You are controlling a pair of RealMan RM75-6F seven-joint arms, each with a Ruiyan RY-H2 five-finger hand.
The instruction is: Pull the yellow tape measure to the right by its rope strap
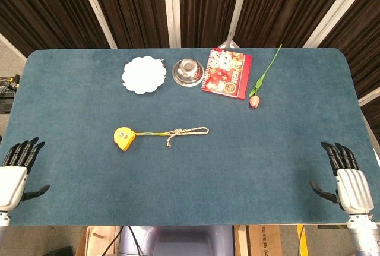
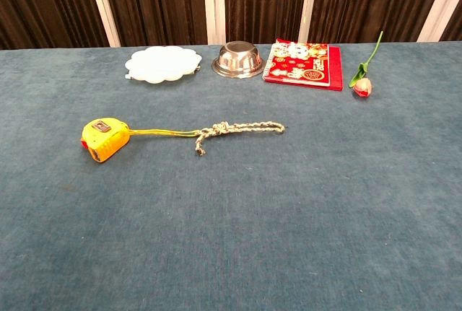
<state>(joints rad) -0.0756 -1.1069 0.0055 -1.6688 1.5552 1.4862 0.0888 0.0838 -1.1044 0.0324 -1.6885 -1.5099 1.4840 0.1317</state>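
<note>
The yellow tape measure (image 1: 123,137) (image 2: 105,138) lies left of the table's middle. Thin yellow cords run from it rightward to a knotted, braided rope strap (image 1: 189,132) (image 2: 242,130), whose loop end points right. My left hand (image 1: 16,170) hovers at the table's near left corner, fingers spread, holding nothing. My right hand (image 1: 347,179) mirrors it at the near right corner, open and empty. Both hands are far from the strap. The chest view shows neither hand.
Along the far edge sit a white scalloped plate (image 1: 143,75) (image 2: 162,63), a small steel bowl (image 1: 188,72) (image 2: 238,59), a red patterned notebook (image 1: 226,73) (image 2: 304,63) and a tulip (image 1: 263,81) (image 2: 364,80) with a long green stem. Blue cloth covers the table (image 1: 237,173).
</note>
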